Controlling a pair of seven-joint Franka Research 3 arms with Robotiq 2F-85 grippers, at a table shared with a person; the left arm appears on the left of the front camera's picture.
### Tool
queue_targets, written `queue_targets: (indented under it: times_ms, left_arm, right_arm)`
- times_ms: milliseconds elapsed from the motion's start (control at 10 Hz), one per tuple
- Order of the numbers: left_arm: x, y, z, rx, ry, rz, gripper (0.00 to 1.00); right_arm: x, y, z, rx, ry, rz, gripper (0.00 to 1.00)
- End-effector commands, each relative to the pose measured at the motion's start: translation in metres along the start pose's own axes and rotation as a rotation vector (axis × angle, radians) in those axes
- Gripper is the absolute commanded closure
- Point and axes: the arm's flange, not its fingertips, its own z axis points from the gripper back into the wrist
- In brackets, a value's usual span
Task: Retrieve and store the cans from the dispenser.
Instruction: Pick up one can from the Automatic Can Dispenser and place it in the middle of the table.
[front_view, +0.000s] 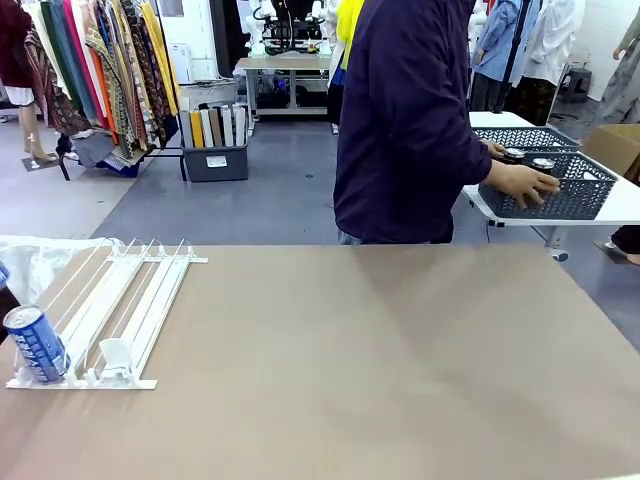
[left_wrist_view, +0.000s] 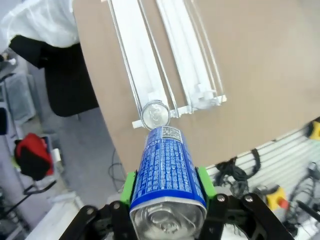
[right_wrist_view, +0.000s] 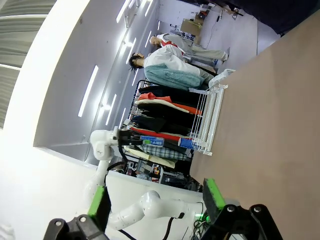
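Left hand round blue can — dispenser beyond

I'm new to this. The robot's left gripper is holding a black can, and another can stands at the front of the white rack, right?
Not quite. The can in the left gripper is blue, not black, as the left wrist view shows. The rest holds: another can stands at the front of the white rack.

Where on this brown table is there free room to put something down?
Everything from the dispenser rightward to the table's right edge is bare, near to far. Crowded: the left corner, where the dispenser holds a blue can. The grey basket beyond has a person's hand on it.
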Motion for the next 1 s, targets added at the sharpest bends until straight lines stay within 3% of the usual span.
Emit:
queue_targets:
  times_ms: [0,300,400,500,800,900]
  left_arm:
    - [0.001,0.01,0.029,-0.032,-0.065,-0.021,1.0]
    - [-0.007,0.033,0.04,-0.085,-0.108,0.057,1.0]
    - [-0.019,0.057,0.032,-0.111,-0.099,0.031,1.0]
    - [-0.008,0.025,0.046,-0.039,-0.089,0.045,1.0]
    - [-0.013,0.038,0.038,-0.059,-0.079,0.047,1.0]
    - [-0.006,0.022,0.025,-0.093,-0.102,-0.008,1.0]
  right_arm:
    - [0.0,0.003,0.001,0.006,0.006,0.008,0.0]
    - [0.0,0.003,0.001,0.006,0.006,0.008,0.0]
    - [0.0,0.003,0.001,0.006,0.006,0.008,0.0]
    - [0.0,0.003,0.001,0.006,0.006,0.008,0.0]
    - [0.0,0.003,0.001,0.006,0.006,0.008,0.0]
    - [0.0,0.003,0.001,0.006,0.006,0.008,0.0]
